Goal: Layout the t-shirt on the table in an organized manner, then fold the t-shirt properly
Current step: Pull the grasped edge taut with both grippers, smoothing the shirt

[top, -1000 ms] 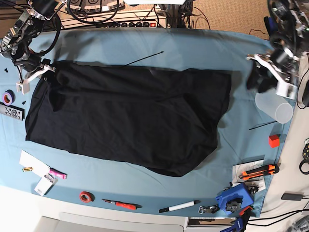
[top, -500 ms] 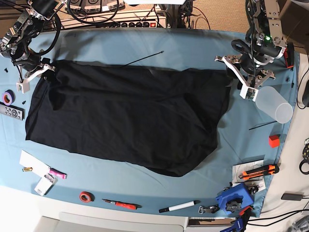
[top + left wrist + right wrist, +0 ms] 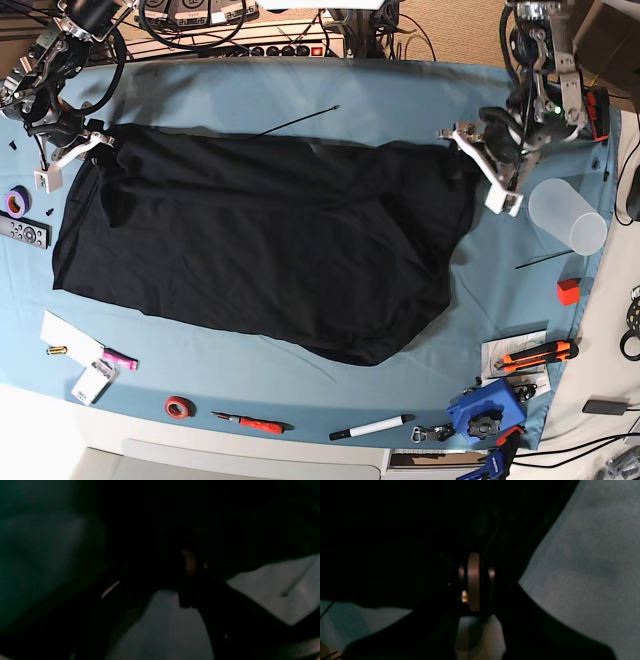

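Note:
The black t-shirt [image 3: 270, 240] lies spread across the table [image 3: 300, 95], its lower right edge slanting and uneven. On the left of the base view, my right gripper [image 3: 80, 150] is shut on the shirt's upper left corner. Its wrist view shows dark t-shirt fabric [image 3: 395, 530] bunched ahead of the jaws and blue table [image 3: 582, 555] to the right. My left gripper [image 3: 477, 168] is open at the shirt's upper right corner, white fingers [image 3: 500, 195] spread over the edge. The left wrist view is very dark: black t-shirt fabric [image 3: 200, 517] and blue table [image 3: 37, 555].
A clear plastic cup [image 3: 568, 218] lies just right of the left gripper, with a red block [image 3: 568, 291] and an orange knife [image 3: 535, 355] below. A marker [image 3: 370, 428], red tape [image 3: 179, 407] and cutter [image 3: 250, 423] line the front edge. A remote [image 3: 22, 232] and purple tape [image 3: 16, 201] sit at far left.
My left arm has swung in from the table's right edge to the shirt's upper right corner, jaws open. The right gripper and the shirt have not moved.

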`<act>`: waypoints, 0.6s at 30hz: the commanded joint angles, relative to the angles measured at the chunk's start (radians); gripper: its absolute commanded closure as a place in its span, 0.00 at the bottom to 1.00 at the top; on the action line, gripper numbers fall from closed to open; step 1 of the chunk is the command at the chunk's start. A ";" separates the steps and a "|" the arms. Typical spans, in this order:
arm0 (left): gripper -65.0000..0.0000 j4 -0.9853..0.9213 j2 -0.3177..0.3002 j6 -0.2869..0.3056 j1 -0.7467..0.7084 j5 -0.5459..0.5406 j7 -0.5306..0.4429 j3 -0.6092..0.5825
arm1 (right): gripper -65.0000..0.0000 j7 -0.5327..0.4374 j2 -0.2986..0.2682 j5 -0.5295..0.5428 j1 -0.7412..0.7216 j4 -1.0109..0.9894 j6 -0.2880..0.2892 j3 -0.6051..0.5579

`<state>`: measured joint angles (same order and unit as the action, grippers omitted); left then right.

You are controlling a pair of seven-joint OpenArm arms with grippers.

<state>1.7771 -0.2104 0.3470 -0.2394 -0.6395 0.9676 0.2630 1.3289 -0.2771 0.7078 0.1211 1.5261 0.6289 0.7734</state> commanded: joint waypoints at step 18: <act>1.00 -0.001 -0.001 0.022 -0.013 -0.212 0.218 0.126 | 1.00 0.035 -0.066 0.124 -0.004 0.017 0.055 0.059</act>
<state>1.7576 -0.2047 0.3645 -0.2539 -0.8371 1.1843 0.3843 1.3815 -0.3176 0.8185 0.1219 1.5265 0.6785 0.8242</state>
